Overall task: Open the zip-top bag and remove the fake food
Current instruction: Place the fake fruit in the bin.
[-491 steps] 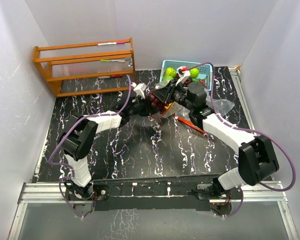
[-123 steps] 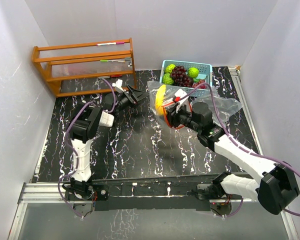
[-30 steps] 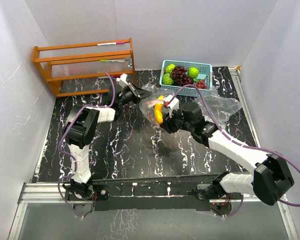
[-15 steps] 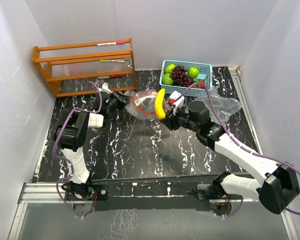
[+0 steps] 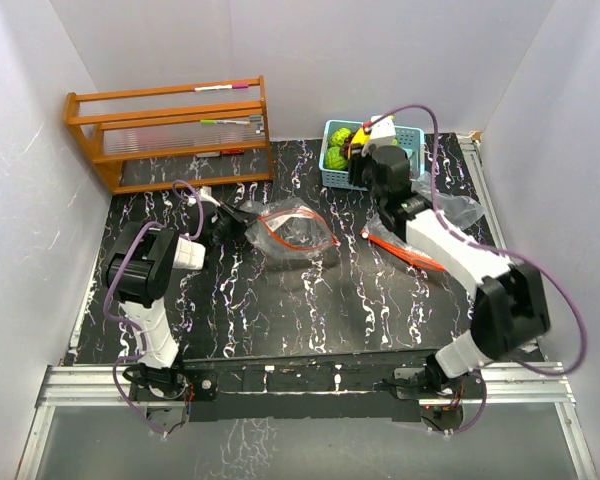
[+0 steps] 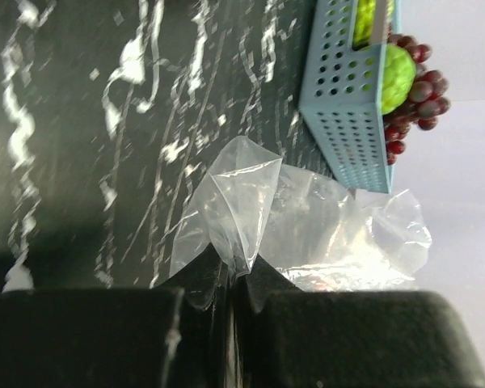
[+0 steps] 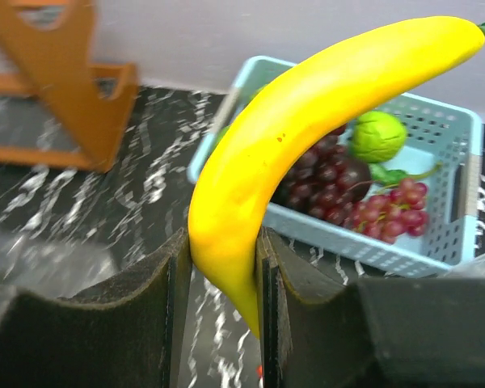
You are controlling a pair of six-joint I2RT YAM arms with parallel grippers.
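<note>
The clear zip-top bag [image 5: 298,232] with its red zip line lies slumped on the black marbled table. My left gripper [image 5: 242,219] is shut on the bag's left edge; in the left wrist view the film [image 6: 234,202] is pinched between the closed fingers [image 6: 238,271]. My right gripper [image 7: 222,267] is shut on the yellow banana [image 7: 307,121], which sticks up over the light-blue basket [image 7: 449,255]. From above, that gripper [image 5: 366,146] and banana [image 5: 363,133] hover at the basket [image 5: 332,172]. Purple grapes [image 7: 331,186] and a lime-green ball [image 7: 380,133] lie in the basket.
A wooden rack [image 5: 170,130] stands at the back left. A second crumpled clear bag [image 5: 448,212] lies at the right, near the right arm. A thin orange-red piece [image 5: 405,250] rests on the table below it. White walls close in on three sides.
My right gripper has carried the banana out of the bag, back and right to above the basket. The left gripper has drawn the bag leftward and it has sunk onto the table.
</note>
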